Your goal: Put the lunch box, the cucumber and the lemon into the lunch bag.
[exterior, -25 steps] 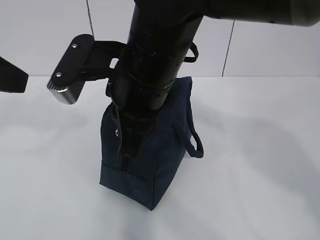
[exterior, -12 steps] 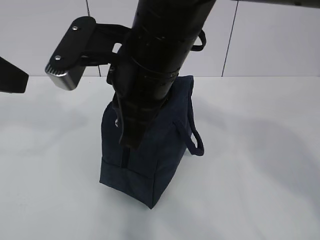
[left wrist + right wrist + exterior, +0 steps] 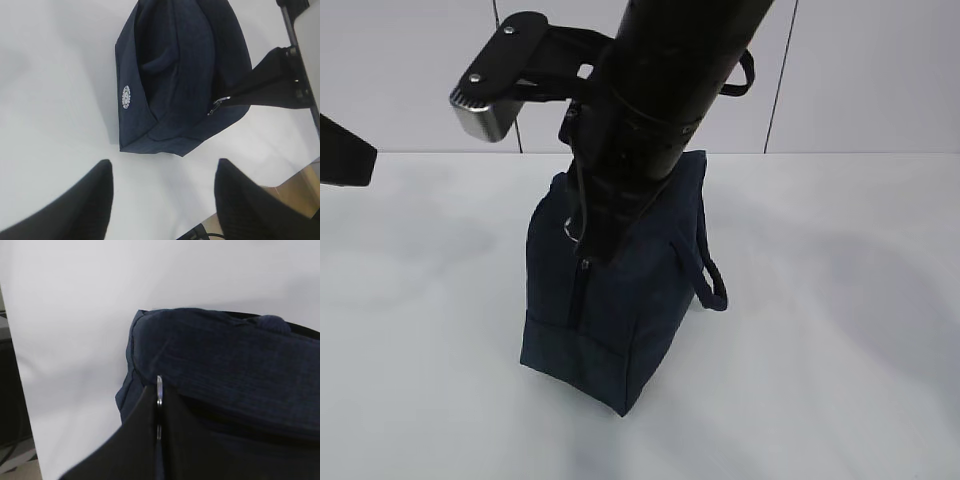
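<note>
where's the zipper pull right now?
The zipper pull sits pinched in the shut right gripper at the lunch bag's upper edge; in the left wrist view it shows on the bag's right side.

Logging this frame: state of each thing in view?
Dark navy fabric lunch bag: upright on the white table, zipper partly open along the visible side.
Silver ring pull: pinched between the right gripper's jaws.
Right gripper: shut on the pull.
Left gripper: open, empty, apart from the bag.
</note>
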You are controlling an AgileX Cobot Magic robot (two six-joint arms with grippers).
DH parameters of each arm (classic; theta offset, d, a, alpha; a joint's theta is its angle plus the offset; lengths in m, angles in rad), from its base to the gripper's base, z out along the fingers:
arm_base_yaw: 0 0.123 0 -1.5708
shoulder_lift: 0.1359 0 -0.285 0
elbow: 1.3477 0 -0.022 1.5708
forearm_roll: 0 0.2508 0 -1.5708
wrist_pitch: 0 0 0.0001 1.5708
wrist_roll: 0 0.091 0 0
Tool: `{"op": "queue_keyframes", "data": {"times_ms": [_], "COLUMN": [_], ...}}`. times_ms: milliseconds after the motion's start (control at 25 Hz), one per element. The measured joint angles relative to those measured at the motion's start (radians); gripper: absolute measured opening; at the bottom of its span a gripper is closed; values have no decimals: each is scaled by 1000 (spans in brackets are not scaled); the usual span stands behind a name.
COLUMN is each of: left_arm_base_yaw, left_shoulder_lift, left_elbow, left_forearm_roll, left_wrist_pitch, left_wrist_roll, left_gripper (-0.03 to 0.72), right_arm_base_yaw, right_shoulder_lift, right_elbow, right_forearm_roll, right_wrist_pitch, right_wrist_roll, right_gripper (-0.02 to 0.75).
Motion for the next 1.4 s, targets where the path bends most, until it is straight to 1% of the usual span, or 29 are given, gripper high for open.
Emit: {"op": "queue_keyframes", "data": {"times_ms": [200, 320, 720, 800, 960, 1200, 1400], "left_arm_base_yaw": [0, 0, 0, 0, 0, 0, 0], "left_shoulder_lift": [0, 0, 0, 0, 0, 0, 0], "left_elbow": [0, 0, 0, 0, 0, 0, 0], "left_forearm_roll": [0, 0, 0, 0, 0, 0, 0], "left_wrist_pitch": [0, 0, 0, 0, 2, 2, 2], "left_wrist_roll": [0, 0, 0, 0, 0, 0, 0], "left_gripper": [449, 449, 449, 449, 449, 449, 449], "right_arm_base_yaw": [-70, -110, -210, -227, -243, -244, -244], "right_shoulder_lift": [0, 0, 20, 36, 58, 87, 91], "right_elbow": [-16, -32, -36, -36, -37, -37, -37], "right_forearm_roll": [163, 239, 452, 479, 497, 499, 468], "right_wrist_pitch": [-2, -2, 23, 35, 44, 53, 54], "right_wrist_roll": [-77, -107, -173, -180, -184, -184, -185], "right_gripper": [20, 20, 20, 20, 20, 20, 20]}}
